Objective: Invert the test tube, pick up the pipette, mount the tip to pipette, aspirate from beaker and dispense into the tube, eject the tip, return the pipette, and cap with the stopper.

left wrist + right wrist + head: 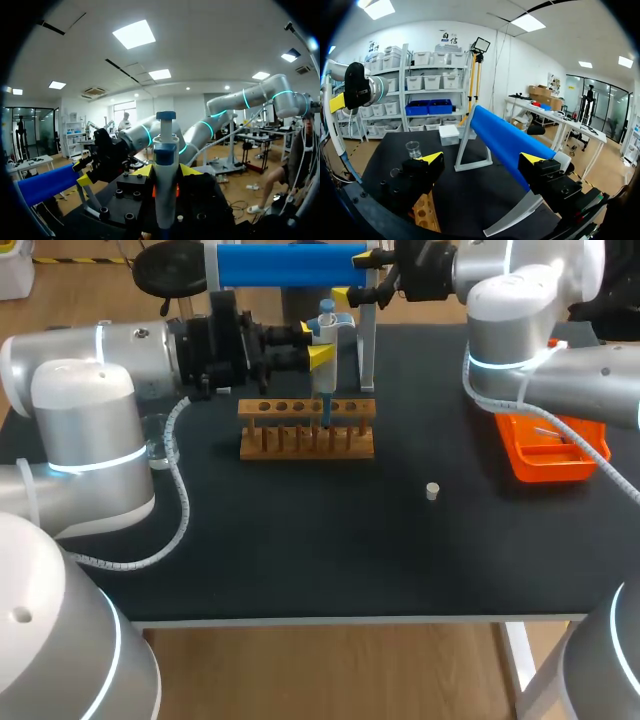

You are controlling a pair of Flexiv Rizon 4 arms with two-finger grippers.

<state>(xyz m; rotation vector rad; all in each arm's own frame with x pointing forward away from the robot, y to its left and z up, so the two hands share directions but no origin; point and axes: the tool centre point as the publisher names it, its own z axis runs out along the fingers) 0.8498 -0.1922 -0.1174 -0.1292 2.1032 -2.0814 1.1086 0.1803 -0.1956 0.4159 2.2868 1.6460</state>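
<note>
My left gripper (322, 341) is shut on a white and blue pipette (327, 332), which stands upright over the wooden tube rack (306, 440). The pipette's thin lower end (325, 418) hangs in the air above the rack; I cannot make out the tube there. In the left wrist view the pipette (165, 172) stands between my yellow tips. My right gripper (360, 274) is open at the back of the table beside the blue roll (290, 265), its fingers (431, 158) wide apart with the roll's end between them. A small white stopper (432, 491) lies on the mat. A clear beaker (413, 148) stands at the table's far left.
The blue roll (502, 137) rests on a white stand (367, 340) just behind the rack. An orange tray (545, 450) sits at the right edge under my right arm. A white box (449, 134) stands beyond the beaker. The black mat (330, 540) stretches in front of the rack.
</note>
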